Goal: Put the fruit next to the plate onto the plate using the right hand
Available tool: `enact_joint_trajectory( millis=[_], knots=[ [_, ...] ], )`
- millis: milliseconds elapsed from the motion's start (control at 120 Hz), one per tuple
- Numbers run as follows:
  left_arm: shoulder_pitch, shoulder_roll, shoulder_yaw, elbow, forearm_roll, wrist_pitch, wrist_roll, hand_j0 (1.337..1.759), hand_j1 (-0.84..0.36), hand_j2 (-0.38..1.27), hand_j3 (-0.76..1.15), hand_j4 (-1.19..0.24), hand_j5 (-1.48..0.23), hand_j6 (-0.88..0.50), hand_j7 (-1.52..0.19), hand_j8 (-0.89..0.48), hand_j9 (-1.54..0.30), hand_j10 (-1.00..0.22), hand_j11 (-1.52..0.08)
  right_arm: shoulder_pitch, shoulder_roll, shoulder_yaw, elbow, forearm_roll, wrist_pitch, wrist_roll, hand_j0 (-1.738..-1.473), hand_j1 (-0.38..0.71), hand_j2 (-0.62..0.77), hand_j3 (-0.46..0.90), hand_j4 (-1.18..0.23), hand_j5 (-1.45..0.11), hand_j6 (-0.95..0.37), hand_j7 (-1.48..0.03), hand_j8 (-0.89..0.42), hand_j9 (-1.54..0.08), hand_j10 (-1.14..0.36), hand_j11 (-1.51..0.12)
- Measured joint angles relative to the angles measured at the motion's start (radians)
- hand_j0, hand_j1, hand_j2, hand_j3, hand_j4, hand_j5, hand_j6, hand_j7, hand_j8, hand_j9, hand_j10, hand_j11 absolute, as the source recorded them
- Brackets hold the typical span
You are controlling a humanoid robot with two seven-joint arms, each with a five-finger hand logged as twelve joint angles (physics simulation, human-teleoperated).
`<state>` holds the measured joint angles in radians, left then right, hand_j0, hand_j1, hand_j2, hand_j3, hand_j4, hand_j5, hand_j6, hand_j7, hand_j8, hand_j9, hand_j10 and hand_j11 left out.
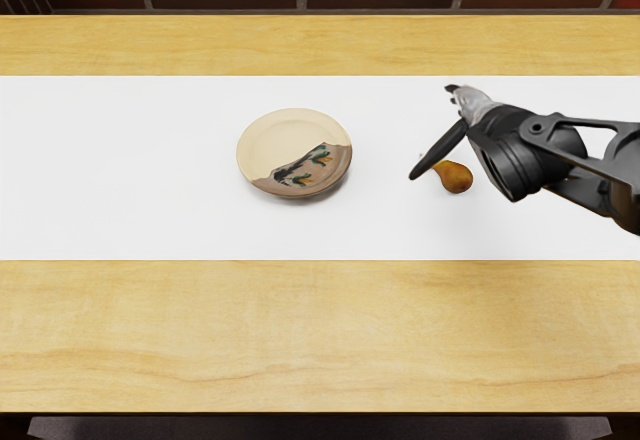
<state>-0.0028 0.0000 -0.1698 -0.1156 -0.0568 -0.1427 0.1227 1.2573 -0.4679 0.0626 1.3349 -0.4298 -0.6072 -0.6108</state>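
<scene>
The right hand [472, 120] hangs just over the pear [455, 176], at its 12 o'clock. Its fingers [436, 150] are spread open and hold nothing. The pear lies on the counter [130, 170], at 3 o'clock from the plate [262, 132].

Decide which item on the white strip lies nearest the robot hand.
The small brown fruit, right beside the right robot hand; the plate sits well left.
</scene>
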Motion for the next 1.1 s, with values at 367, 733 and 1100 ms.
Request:
enact_joint_trajectory(
  millis=[367,733,1100],
  knots=[
    [0.000,0.000,0.000,0.000,0.000,0.000,0.000,1.658,0.35,0.00,0.00,0.00,0.00,0.00,0.00,0.00,0.00,0.00,0.00,-0.003,0.057,-0.092,-0.040,0.004,-0.004,0.000,-1.658,-0.31,-0.01,0.00,-0.03,-0.04,-0.03,-0.04,-0.03,-0.04,-0.03,-0.04],
    [0.000,0.000,0.000,0.000,0.000,0.000,0.000,1.658,0.35,0.00,0.00,0.00,0.00,0.00,0.00,0.00,0.00,0.00,0.00,0.144,0.046,-0.282,-0.041,0.104,-0.004,0.000,-1.658,-0.29,-0.01,0.00,-0.05,-0.06,-0.05,-0.06,-0.05,-0.06,-0.05,-0.06],
    [0.000,0.000,0.000,0.000,0.000,0.000,0.000,1.658,0.35,0.00,0.00,0.00,0.00,0.00,0.00,0.00,0.00,0.00,0.00,0.154,0.072,-0.325,-0.044,0.165,-0.004,0.000,-1.658,-0.23,-0.02,0.00,-0.10,-0.13,-0.10,-0.13,-0.10,-0.13,-0.10,-0.13]
  ],
)
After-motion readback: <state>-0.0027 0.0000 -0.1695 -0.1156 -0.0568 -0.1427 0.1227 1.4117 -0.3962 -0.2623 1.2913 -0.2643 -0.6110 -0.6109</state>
